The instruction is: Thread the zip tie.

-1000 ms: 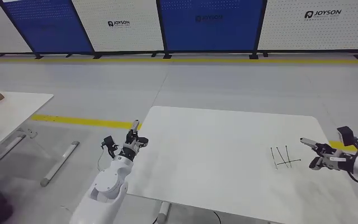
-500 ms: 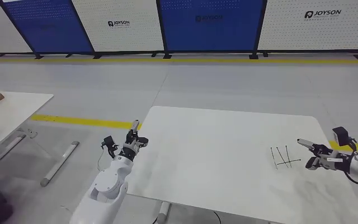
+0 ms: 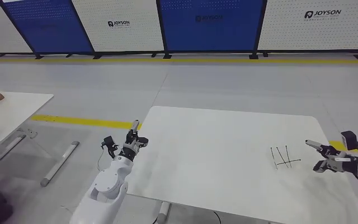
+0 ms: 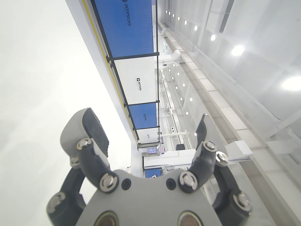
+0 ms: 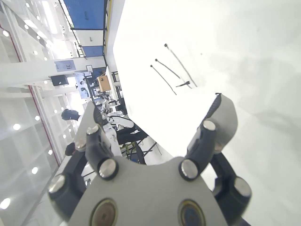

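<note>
Currently right fingers (image 5: 223, 111) spread wide, empty, near zip ties (image 5: 181, 66); left fingers (image 4: 94, 128) likewise.

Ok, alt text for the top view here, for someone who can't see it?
A few black zip ties lie partly crossed near one side of a white table, with the right gripper open just beside them, not touching. The left gripper sits open at the table's opposite edge.

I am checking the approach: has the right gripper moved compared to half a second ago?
Yes. In the top view the right gripper has drawn back sideways, away from the zip ties, which stay in place.
</note>
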`<control>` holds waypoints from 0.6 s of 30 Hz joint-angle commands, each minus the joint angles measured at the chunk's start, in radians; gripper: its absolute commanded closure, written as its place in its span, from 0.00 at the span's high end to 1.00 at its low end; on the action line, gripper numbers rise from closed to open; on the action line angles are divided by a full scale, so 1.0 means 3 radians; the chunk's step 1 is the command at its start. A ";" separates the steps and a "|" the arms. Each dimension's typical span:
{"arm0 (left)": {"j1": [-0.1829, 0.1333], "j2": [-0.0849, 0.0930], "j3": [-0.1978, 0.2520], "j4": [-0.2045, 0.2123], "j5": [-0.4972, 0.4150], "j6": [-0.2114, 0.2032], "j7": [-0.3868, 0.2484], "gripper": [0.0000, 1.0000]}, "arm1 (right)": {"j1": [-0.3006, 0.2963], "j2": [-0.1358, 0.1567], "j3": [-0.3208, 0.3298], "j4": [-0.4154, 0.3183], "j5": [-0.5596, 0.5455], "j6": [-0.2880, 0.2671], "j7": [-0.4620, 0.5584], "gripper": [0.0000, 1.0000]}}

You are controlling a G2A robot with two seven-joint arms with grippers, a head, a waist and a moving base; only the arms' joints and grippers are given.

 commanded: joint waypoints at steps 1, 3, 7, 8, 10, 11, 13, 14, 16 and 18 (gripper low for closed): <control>0.0000 0.0000 0.0000 0.0000 0.0000 0.0000 0.0000 1.00 | 0.0086 -0.0011 -0.0133 0.0083 -0.0082 -0.0062 0.0022 1.00; 0.0000 0.0000 0.0000 0.0000 0.0000 0.0000 0.0000 1.00 | 0.0191 -0.0029 -0.0290 0.0177 -0.0134 -0.0256 0.0090 1.00; 0.0000 0.0000 0.0000 0.0000 0.0000 0.0000 0.0000 1.00 | 0.0269 -0.0035 -0.0331 0.0304 -0.0116 -0.0379 0.0091 1.00; 0.0000 0.0000 0.0000 0.0000 0.0000 0.0000 0.0000 1.00 | 0.0269 -0.0035 -0.0331 0.0304 -0.0116 -0.0379 0.0091 1.00; 0.0000 0.0000 0.0000 0.0000 0.0000 0.0000 0.0000 1.00 | 0.0269 -0.0035 -0.0331 0.0304 -0.0116 -0.0379 0.0091 1.00; 0.0000 0.0000 0.0000 0.0000 0.0000 0.0000 0.0000 1.00 | 0.0269 -0.0035 -0.0331 0.0304 -0.0116 -0.0379 0.0091 1.00; 0.0000 0.0000 0.0000 0.0000 0.0000 0.0000 0.0000 1.00 | 0.0269 -0.0035 -0.0331 0.0304 -0.0116 -0.0379 0.0091 1.00; 0.0000 0.0000 0.0000 0.0000 0.0000 0.0000 0.0000 1.00 | 0.0269 -0.0035 -0.0331 0.0304 -0.0116 -0.0379 0.0091 1.00; 0.0000 0.0000 0.0000 0.0000 0.0000 0.0000 0.0000 1.00 | 0.0269 -0.0035 -0.0331 0.0304 -0.0116 -0.0379 0.0091 1.00; 0.0000 0.0000 0.0000 0.0000 0.0000 0.0000 0.0000 1.00 | 0.0260 -0.0038 -0.0356 0.0296 -0.0140 -0.0387 0.0078 1.00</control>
